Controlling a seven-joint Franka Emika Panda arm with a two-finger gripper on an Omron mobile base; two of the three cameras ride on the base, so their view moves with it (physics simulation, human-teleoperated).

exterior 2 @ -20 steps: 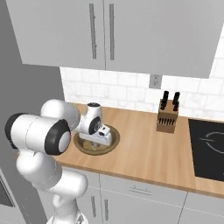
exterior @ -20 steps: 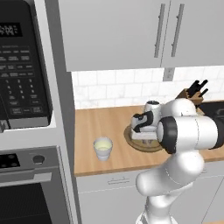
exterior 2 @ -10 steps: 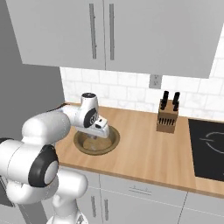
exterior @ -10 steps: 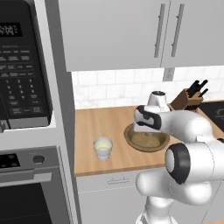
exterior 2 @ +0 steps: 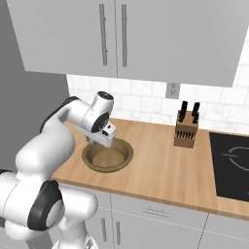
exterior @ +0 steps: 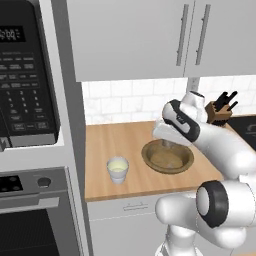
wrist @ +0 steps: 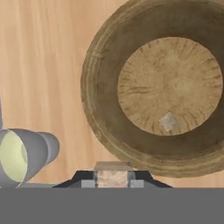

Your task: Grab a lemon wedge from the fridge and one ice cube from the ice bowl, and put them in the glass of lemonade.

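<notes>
Knife block, wooden, dark handles (exterior 2: 186,129), at bowl's 2 o'clock. One translucent ice cube (wrist: 168,122) in wide brown wooden bowl (wrist: 103,65); one pale-drink tumbler (exterior: 118,169); gripper (wrist: 113,176) pinching second cube.

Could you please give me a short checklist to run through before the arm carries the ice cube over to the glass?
1. Ice cube held between the fingertips of the gripper: ok.
2. Gripper lifted above the bowl: ok.
3. Glass upright on the counter, beside the bowl: ok.
4. Path to the glass free of obstacles: ok.
5. Lemon wedge already in the glass: cannot tell.
6. Another cube left in the bowl: ok.
</notes>
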